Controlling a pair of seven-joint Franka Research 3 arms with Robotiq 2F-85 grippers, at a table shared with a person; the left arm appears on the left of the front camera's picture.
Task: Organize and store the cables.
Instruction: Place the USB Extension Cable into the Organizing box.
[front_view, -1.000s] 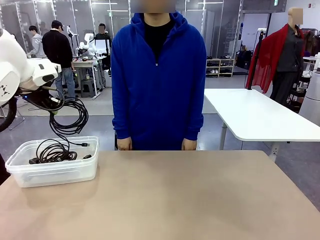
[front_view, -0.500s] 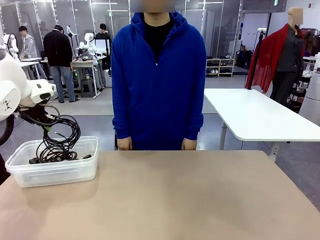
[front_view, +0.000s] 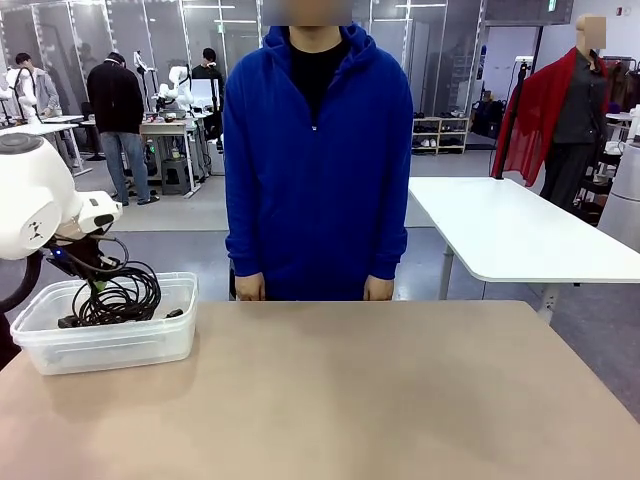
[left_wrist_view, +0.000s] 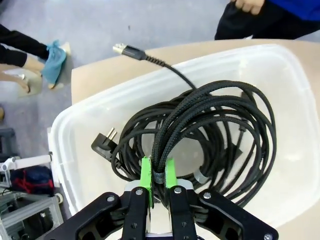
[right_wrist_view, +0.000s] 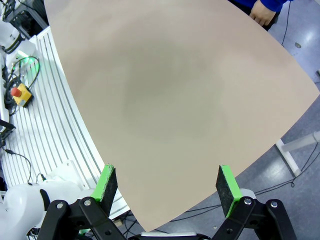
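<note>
My left gripper is shut on a coil of braided black cable, pinching the bundle between its green pads. The coil hangs low into a clear plastic bin, over other black cables lying inside; a two-pin plug rests at the bin's bottom and a USB end sticks out over the rim. From the front, the left gripper sits just above the bin with the cable dipping inside. My right gripper is open above bare tabletop.
A person in a blue hoodie stands at the far edge of the table, hands hanging at the sides. The bin stands at the table's left end. A white table stands behind on the right.
My left arm has come down with the coil, which hung above the bin a second ago and now sinks into it. The right gripper stays open.
</note>
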